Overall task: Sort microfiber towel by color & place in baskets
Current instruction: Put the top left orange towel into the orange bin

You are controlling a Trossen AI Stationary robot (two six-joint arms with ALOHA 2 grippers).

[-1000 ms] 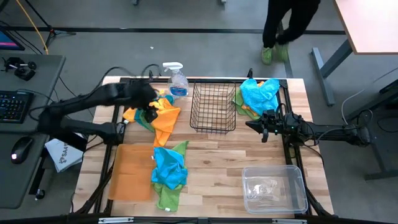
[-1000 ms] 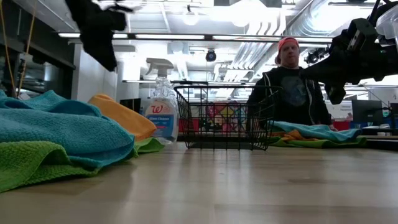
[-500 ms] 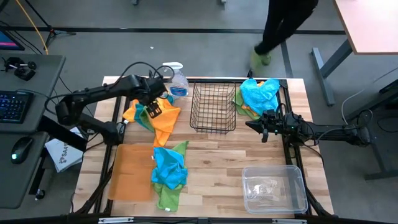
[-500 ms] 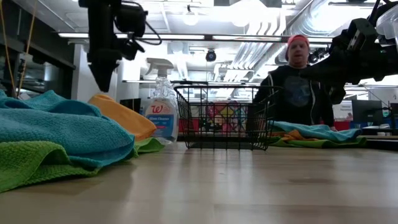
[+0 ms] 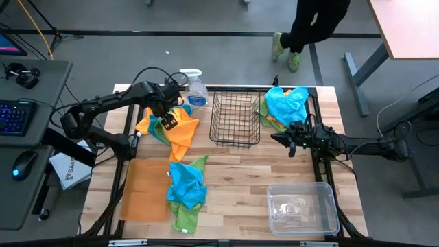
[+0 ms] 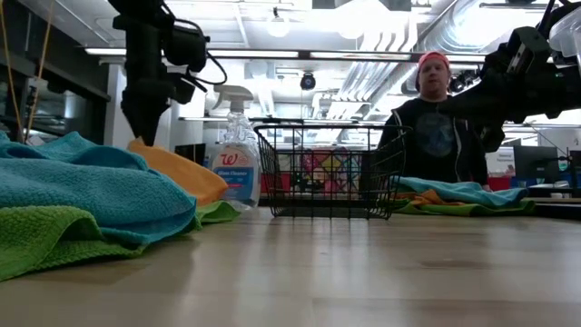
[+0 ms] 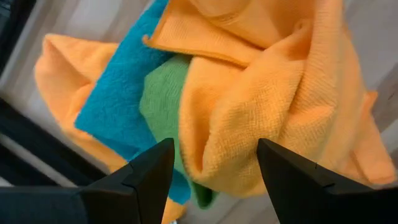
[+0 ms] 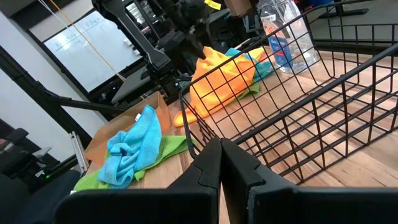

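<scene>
Your left end effector (image 7: 211, 163) hangs just above the heap of towels at the far left of the counter (image 5: 240, 171), with its jaws partly open and nothing between them. Below it lies an orange towel (image 7: 261, 106), folded over a blue towel (image 7: 118, 106) and a green towel (image 7: 163, 102), all three touching.

That overlap is your main risk. Close on the fold as it lies and you will likely pinch two colours at once, so a blue or green cloth could ride along into the wrong container. A shallow bite on the soft orange fold could also slip out on the lift.

The spray bottle (image 5: 195, 89) stands just beside this heap, and the wire basket (image 5: 235, 118) is near it on the other side; a dragged towel could tip the bottle or snag the wire.

Your right end effector (image 8: 219, 163) waits with its fingers pressed together, empty, beside the basket and near the second heap (image 5: 283, 104). The third heap (image 5: 186, 189) lies beside the flat orange tray (image 5: 144, 199), and the clear tub (image 5: 302, 208) sits at the near right corner.
</scene>
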